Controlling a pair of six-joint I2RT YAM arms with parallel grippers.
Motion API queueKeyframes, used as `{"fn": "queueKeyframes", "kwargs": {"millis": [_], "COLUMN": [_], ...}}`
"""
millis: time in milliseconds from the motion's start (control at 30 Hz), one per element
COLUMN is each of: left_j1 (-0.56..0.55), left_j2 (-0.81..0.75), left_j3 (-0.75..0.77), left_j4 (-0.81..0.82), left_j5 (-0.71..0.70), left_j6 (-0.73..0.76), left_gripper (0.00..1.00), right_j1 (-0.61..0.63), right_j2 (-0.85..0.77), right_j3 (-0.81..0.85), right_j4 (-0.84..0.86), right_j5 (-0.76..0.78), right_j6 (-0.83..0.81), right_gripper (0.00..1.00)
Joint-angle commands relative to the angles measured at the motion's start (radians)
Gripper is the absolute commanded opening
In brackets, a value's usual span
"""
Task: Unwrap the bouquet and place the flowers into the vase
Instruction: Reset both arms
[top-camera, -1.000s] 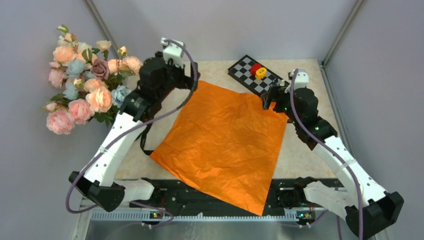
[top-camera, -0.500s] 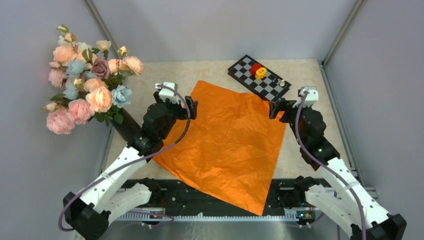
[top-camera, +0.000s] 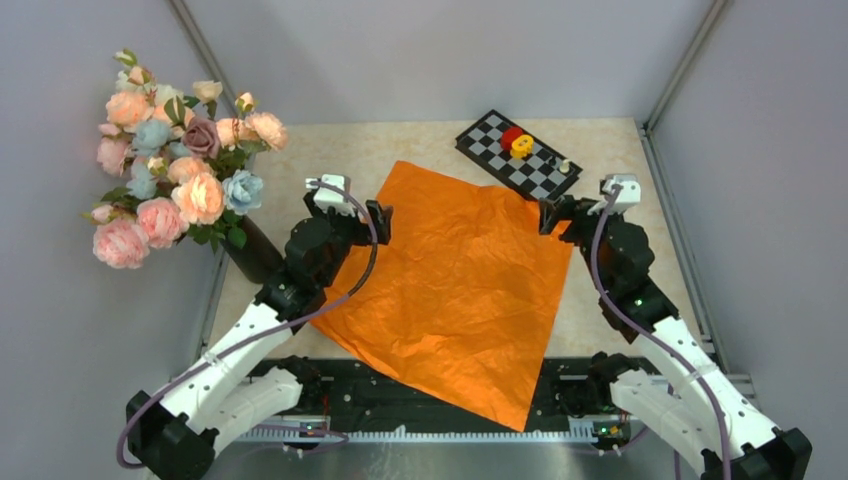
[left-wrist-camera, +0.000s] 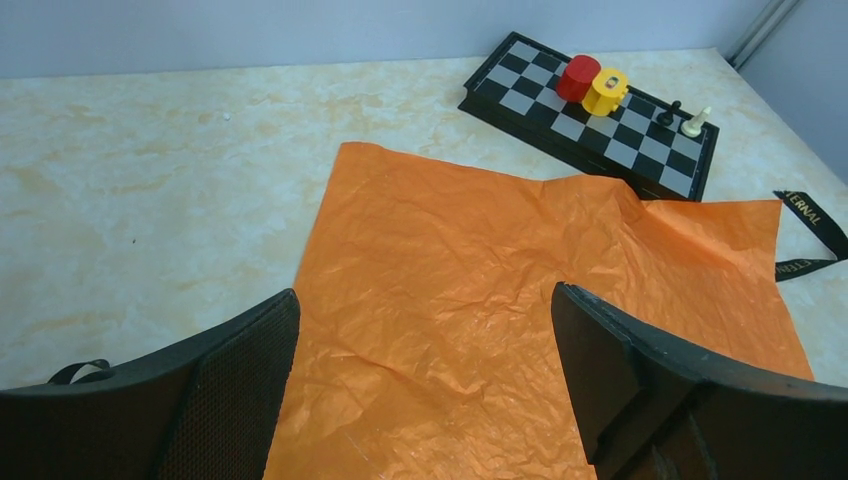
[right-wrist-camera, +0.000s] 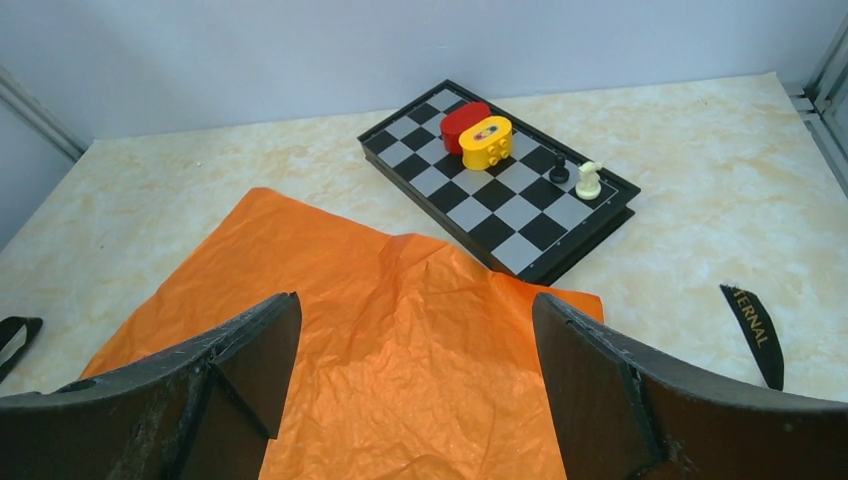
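The flowers (top-camera: 170, 160) stand in the vase (top-camera: 255, 255) at upper left; they look light and soft-headed, best pinched low on the thin stems. The crinkly paper (top-camera: 450, 280) lies flat mid-frame. The left gripper (left-wrist-camera: 422, 300) and right gripper (right-wrist-camera: 415, 300) gape empty over it.

You had one legible marking: pale letters "TERNAL", the start cut off, along the black ribbon (left-wrist-camera: 812, 215) on the table (left-wrist-camera: 150, 200).

We see the flowers (top-camera: 170, 160) standing in the vase (top-camera: 257, 256) at the upper left of the frame, the wrapping paper (top-camera: 450, 280) spread on the table (top-camera: 420, 145) at centre, and the chessboard (top-camera: 487, 133) just behind it, upper right.
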Motion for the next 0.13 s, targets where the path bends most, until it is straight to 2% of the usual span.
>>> {"fn": "queueKeyframes", "kwargs": {"millis": [0,100], "left_j1": [-0.003,-0.003], "left_j2": [-0.017,-0.011], "left_j3": [0.003,0.013], "left_j4": [0.061,0.053], "left_j5": [0.034,0.021], "left_j6": [0.03,0.021], "left_gripper": [0.99,0.99], "right_j1": [-0.007,-0.008], "right_j2": [-0.008,-0.008], "right_j3": [0.0,0.001], "right_j4": [0.058,0.058], "right_j5": [-0.005,-0.004], "right_j6": [-0.009,-0.012], "right_gripper": [0.88,0.88]}}
